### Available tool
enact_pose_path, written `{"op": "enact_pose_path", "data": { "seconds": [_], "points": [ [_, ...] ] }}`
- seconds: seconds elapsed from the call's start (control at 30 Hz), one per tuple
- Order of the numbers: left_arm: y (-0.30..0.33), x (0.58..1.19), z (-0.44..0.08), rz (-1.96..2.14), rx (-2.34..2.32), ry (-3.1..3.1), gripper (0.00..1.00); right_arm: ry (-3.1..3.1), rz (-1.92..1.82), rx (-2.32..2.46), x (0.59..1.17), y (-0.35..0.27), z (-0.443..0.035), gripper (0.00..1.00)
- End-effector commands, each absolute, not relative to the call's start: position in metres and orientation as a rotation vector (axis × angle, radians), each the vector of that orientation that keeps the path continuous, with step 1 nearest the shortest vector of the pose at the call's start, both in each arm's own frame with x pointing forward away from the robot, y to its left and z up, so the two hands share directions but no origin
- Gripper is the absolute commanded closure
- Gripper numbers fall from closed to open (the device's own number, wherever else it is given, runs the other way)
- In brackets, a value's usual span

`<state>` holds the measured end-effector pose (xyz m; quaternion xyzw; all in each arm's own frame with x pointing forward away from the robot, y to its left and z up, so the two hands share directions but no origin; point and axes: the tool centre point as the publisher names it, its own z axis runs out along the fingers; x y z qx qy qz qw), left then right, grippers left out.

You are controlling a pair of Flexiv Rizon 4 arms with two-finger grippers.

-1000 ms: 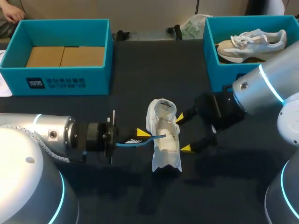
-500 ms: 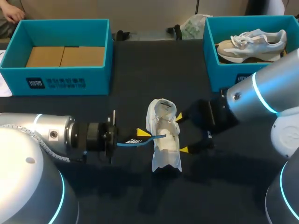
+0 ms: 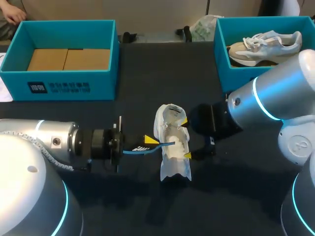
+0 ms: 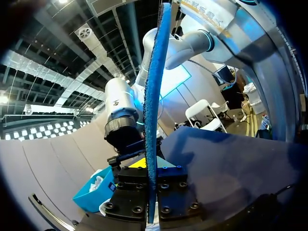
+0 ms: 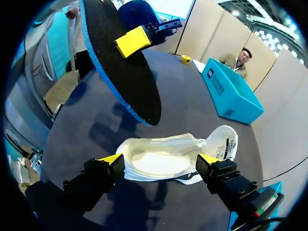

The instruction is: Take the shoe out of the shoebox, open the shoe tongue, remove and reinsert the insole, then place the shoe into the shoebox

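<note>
Currently, the shoe (image 3: 173, 152) sits outside both boxes, near the middle of the table (image 3: 147, 73). Your left gripper (image 3: 147, 141) is clamped on the blue-edged insole (image 3: 157, 146) and holds it on edge, with its free end reaching over the shoe's opening. Your right gripper (image 3: 186, 138) is spread wide. Its yellow tips stand at the side of the shoe that faces the table's right edge, one toward each end. No two-sided grip is visible.

Hazards from this position:
- The shoe is probably unrestrained. If you push the insole in, the shoe may slide or tip toward the right edge.
- The insole looks thin and flexible. If it enters at an angle, it is likely to buckle or fold at the opening.
- If you close the right fingers hard on the soft upper, the opening could collapse.
- Both grippers work close together over the shoe, so watch for finger contact.

Containers:
- The teal box (image 3: 64, 86) at the far left corner holds only a brown cardboard liner (image 3: 69, 59).
- The teal box (image 3: 236, 78) at the far right corner holds a second sneaker (image 3: 266, 46), white and tan.
</note>
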<state>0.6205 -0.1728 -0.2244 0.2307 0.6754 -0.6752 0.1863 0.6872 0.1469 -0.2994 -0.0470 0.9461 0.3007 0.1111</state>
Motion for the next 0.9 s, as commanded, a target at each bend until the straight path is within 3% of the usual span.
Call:
{"op": "enact_pose_path", "data": {
  "seconds": [0.03, 0.9],
  "points": [
    [-0.173, 0.620, -0.225, -1.899, 0.647, 1.902, 1.00, 2.779, 0.878, -0.135, 0.686, 0.148, -0.299, 0.00],
    [-0.173, 0.620, -0.225, -1.899, 0.647, 1.902, 1.00, 2.827, 0.731, -0.111, 0.714, 0.134, -0.309, 0.00]
  ]
}}
